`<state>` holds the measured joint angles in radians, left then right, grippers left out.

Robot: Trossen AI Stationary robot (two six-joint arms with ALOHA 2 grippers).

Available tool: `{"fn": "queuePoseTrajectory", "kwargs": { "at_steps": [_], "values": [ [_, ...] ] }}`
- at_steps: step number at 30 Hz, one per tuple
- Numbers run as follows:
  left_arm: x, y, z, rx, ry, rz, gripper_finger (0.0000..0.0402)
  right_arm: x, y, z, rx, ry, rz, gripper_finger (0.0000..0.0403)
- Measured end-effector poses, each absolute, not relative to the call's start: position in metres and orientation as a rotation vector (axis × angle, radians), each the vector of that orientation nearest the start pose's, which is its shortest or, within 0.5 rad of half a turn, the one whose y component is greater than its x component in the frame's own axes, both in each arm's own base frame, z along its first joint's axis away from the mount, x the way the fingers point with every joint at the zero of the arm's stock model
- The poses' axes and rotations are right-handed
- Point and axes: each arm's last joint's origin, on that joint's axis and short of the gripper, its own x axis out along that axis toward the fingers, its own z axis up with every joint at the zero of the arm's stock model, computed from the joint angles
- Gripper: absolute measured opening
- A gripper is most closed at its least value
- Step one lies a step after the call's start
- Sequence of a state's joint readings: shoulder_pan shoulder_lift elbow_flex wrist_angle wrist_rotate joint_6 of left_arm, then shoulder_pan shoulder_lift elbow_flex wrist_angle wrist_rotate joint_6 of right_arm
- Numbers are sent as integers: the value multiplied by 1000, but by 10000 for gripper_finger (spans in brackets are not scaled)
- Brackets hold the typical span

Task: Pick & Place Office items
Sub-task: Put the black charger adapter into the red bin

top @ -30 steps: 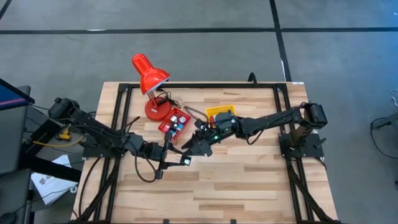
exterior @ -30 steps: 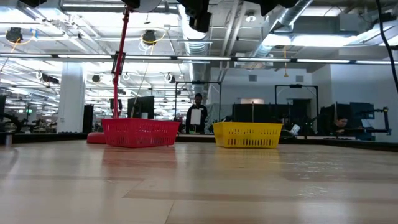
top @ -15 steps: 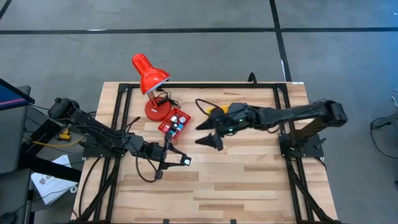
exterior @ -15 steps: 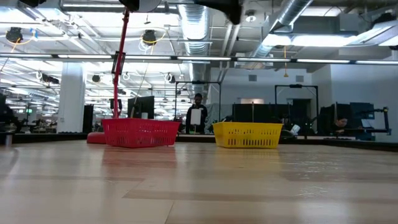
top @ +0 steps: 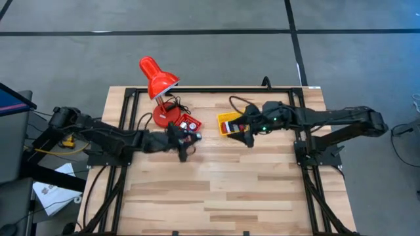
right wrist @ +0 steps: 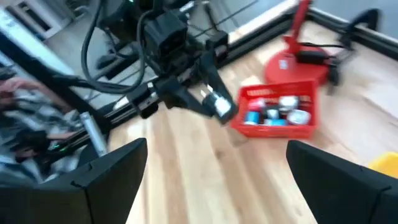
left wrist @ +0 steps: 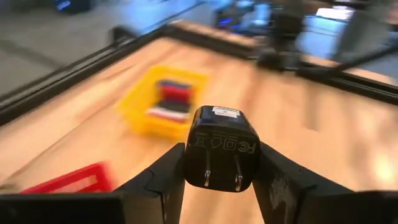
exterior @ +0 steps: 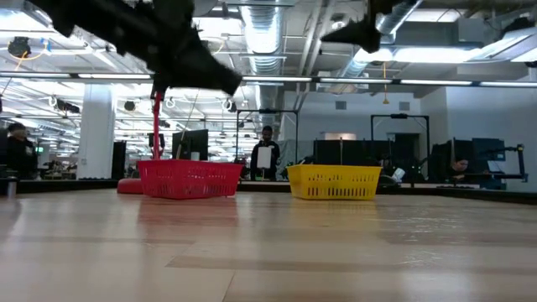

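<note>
High view: left gripper [top: 185, 145] sits just below the red basket [top: 188, 123], w/ the red desk lamp [top: 157, 82] right behind the basket. Right gripper [top: 246, 134] hangs at the yellow basket [top: 229, 122], on the side away from the red basket. Grip states unreadable here.

Low view: both baskets stand side by side at the far table edge, red basket [exterior: 190, 179] to one side of the yellow [exterior: 334, 182]; dark arm parts cross up top, fingers not visible. A person [exterior: 266, 156] stands in the room behind, betw the baskets.

Left wrist view: only here is the grip clear: left gripper [left wrist: 222, 167] is clamped on a black plug adapter [left wrist: 221, 148], prongs facing the camera. Yellow basket [left wrist: 140, 106] beyond it holds red, black & white office items [left wrist: 172, 99].

Right wrist view: right gripper's fingers [right wrist: 115, 175] spread wide apart, nothing betw them. Red basket [right wrist: 276, 110] holds blue, white & red pieces [right wrist: 273, 112]; left gripper [right wrist: 214, 101] just beside it.
</note>
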<state>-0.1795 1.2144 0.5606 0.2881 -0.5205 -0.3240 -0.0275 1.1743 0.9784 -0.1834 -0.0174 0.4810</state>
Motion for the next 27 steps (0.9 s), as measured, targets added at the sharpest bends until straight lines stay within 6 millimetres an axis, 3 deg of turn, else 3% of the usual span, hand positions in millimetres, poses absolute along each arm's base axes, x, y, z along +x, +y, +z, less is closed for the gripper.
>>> {"fn": "queuePoseTrajectory", "kwargs": {
  "at_steps": [10, 19, 27],
  "values": [
    [236, 30, 199, -321, 436, 639, 149, 252, -48, 304, 533, 378, -271, 376],
    [223, 51, 186, -371, 586, 744, 155, 260, -81, 284, 539, 431, -388, 376],
    [218, 68, 186, -394, 575, 826, 157, 274, -88, 272, 508, 433, -384, 376]
  ]
}}
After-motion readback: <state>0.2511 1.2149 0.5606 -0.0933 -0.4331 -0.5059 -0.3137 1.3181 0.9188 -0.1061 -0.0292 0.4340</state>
